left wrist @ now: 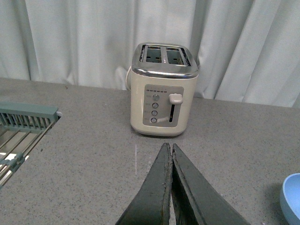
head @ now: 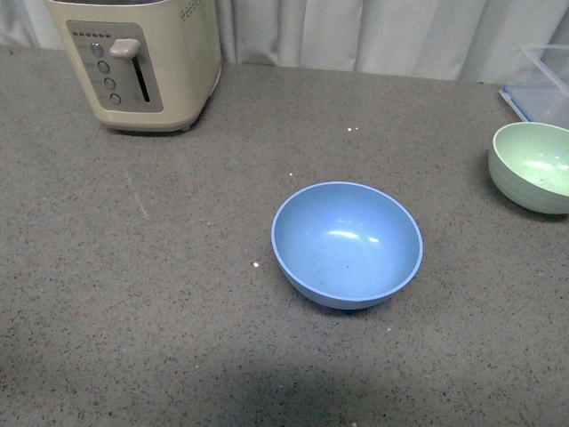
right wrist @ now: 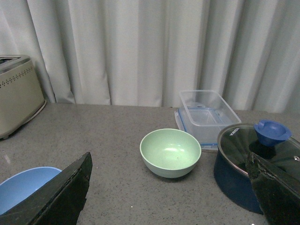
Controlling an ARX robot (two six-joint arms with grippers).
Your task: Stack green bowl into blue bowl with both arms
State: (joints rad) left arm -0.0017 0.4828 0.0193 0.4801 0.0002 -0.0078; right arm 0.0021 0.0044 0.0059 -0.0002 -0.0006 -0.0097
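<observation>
Centrally in the front view: one round, deep, smooth-walled matte bowl of light sky blue, upright and empty, on a grey speckled stone-look countertop. At the right edge of the frame, partly cropped: one round pale mint-green matte bowl with faint horizontal ridges on its outer wall, upright and empty, well apart from the blue bowl. Upper left: cream two-slot toaster with a grey control panel, round buttons and a slide lever. Upper right corner: clear plastic box with a blue rim, just behind the green bowl. Rear: pale pleated curtain.

The grippers appear only in the wrist views.

Left wrist view adds:
- left gripper, its dark, rough-faced fingers pressed together with nothing between them, pointing toward the toaster
- the toaster's shiny metal top
- a teal-framed wire rack

Right wrist view adds:
- right gripper, its black fingers spread wide and empty, with the green bowl seen between them
- a dark blue pot with a glass lid and a blue knob, near the green bowl and the clear box
</observation>
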